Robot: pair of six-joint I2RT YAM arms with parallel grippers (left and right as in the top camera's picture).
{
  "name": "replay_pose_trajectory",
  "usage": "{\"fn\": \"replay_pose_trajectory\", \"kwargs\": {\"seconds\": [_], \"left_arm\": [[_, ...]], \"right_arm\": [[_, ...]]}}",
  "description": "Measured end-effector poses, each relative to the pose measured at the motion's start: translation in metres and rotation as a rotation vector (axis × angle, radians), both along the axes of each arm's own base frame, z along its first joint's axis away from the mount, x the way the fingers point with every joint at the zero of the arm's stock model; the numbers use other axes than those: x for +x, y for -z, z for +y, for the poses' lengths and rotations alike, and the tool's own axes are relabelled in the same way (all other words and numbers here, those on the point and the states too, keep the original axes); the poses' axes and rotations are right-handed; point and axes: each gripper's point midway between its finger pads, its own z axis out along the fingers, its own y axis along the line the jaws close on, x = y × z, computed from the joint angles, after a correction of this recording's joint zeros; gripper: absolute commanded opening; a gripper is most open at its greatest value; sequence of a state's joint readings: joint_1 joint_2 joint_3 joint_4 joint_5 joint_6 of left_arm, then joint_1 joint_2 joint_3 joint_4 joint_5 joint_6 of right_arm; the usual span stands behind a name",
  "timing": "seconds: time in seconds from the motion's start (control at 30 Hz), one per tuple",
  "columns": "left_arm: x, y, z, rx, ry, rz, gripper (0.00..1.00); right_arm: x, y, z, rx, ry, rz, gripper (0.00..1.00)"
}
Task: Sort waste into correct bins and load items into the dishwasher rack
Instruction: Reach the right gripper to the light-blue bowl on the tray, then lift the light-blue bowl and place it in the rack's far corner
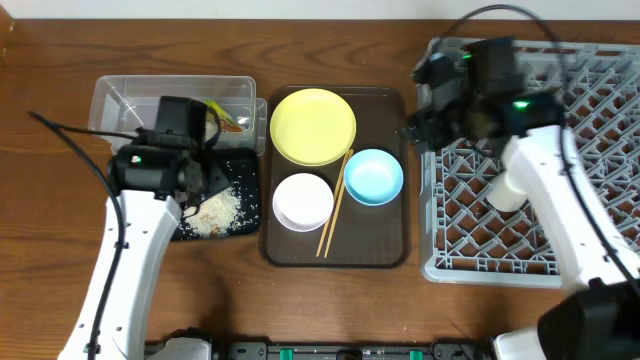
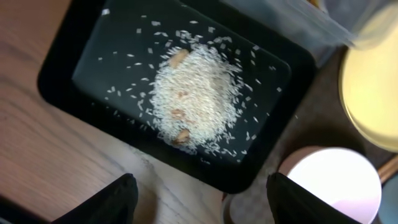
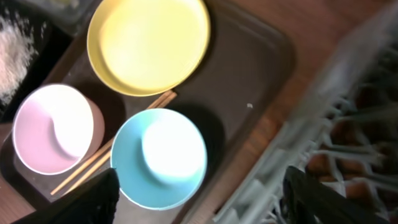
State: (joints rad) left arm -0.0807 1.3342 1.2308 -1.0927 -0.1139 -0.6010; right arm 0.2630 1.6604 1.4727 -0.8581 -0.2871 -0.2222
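done: rice (image 2: pixel 196 93) in black tray (image 2: pixel 62 68); wrapper (image 1: pixel 232 120) in clear tub (image 1: pixel 120 95); cup (image 1: pixel 507 192) in rack (image 1: pixel 600 120)
todo: plate (image 1: pixel 312 126), blue bowl (image 1: pixel 373 176), white bowl (image 1: pixel 302 200), chopsticks (image 1: pixel 333 205)
jaws: left gripper (image 2: pixel 202 193), right gripper (image 3: pixel 202 199) spread, empty

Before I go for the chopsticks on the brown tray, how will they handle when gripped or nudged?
The chopsticks look thin, stiff and light, so they should lift easily. Two lie loose side by side, so a pinch may catch only one. Lying between the white bowl and the blue bowl, they could roll or skid against either if nudged.
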Motion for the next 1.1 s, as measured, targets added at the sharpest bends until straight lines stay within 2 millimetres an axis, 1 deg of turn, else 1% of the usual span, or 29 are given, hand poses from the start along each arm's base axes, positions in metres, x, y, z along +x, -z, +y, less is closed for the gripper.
{"fn": "replay_pose_trajectory", "kwargs": {"seconds": [0.1, 0.17, 0.23, 0.33, 0.43, 0.5, 0.63, 0.7, 0.73, 0.8, 0.83, 0.87, 1.1], "left_arm": [[0.0, 0.0, 0.004, -0.004, -0.036, -0.004, 0.7], [0.0, 0.0, 0.004, -0.004, -0.044, -0.004, 0.7], [-0.001, 0.0, 0.004, -0.005, -0.047, -0.004, 0.7], [-0.001, 0.0, 0.004, -0.007, -0.053, -0.004, 0.7], [-0.001, 0.0, 0.004, -0.009, -0.06, -0.005, 0.7], [-0.001, 0.0, 0.004, -0.009, -0.061, -0.005, 0.7], [-0.001, 0.0, 0.004, -0.01, -0.064, -0.005, 0.7], [-0.001, 0.0, 0.004, -0.01, -0.064, -0.006, 0.7], [-0.001, 0.0, 0.004, -0.01, -0.064, -0.005, 0.7], [-0.001, 0.0, 0.004, -0.01, -0.064, -0.005, 0.7], [-0.001, 0.0, 0.004, -0.01, -0.064, -0.005, 0.7], [-0.001, 0.0, 0.004, -0.01, -0.064, -0.005, 0.7], [-0.001, 0.0, 0.004, -0.01, -0.064, -0.005, 0.7]], "right_arm": [[-0.002, 0.024, 0.016, -0.05, -0.042, 0.038, 0.7], [-0.002, 0.042, 0.022, -0.088, -0.055, 0.069, 0.68], [-0.003, 0.064, 0.027, -0.132, -0.067, 0.107, 0.67], [-0.005, 0.093, 0.029, -0.192, -0.076, 0.156, 0.63], [-0.004, 0.112, 0.027, -0.231, -0.074, 0.183, 0.63], [-0.001, 0.123, 0.025, -0.254, -0.063, 0.194, 0.59], [0.001, 0.141, 0.019, -0.292, -0.046, 0.22, 0.43], [0.0, 0.149, 0.017, -0.309, -0.037, 0.236, 0.3], [0.0, 0.151, 0.016, -0.313, -0.038, 0.24, 0.26], [-0.001, 0.156, 0.015, -0.319, -0.026, 0.253, 0.09], [-0.001, 0.157, 0.015, -0.32, -0.022, 0.257, 0.03], [-0.002, 0.158, 0.014, -0.322, -0.018, 0.261, 0.01], [-0.004, 0.157, 0.011, -0.329, 0.023, 0.281, 0.01]]}}
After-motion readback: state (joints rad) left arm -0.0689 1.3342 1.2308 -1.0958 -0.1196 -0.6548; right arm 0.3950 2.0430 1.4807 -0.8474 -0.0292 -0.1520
